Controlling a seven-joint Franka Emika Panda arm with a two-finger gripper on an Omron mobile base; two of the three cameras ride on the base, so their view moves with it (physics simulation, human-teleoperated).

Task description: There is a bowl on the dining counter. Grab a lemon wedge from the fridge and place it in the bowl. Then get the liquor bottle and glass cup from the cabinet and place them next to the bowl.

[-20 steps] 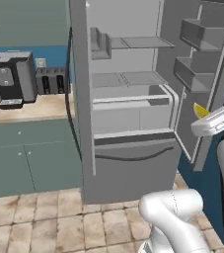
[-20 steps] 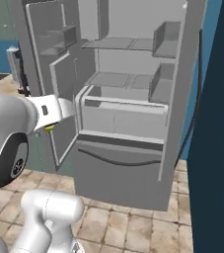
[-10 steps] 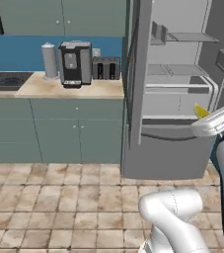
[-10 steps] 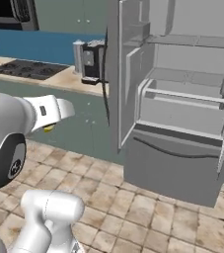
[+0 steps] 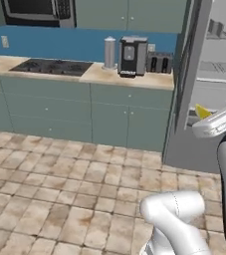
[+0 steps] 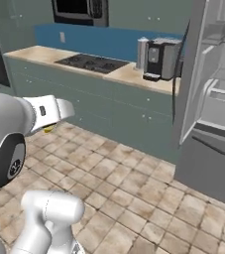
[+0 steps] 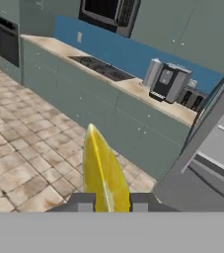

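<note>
Now my end effector (image 7: 106,203) clamps the lemon wedge (image 7: 102,173); fridge (image 5: 211,94) on my right, next I must find the bowl.

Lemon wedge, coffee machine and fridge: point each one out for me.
lemon wedge (image 7: 103,175), hand view, on its yellow middle, between the finger tips.
coffee machine (image 5: 132,56), left base view, on its dark front.
fridge (image 6: 210,149), right base view, on its grey lower drawer front.

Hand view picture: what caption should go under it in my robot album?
The gripper carries a yellow lemon wedge away from the open fridge, past the kitchen counter.
</note>
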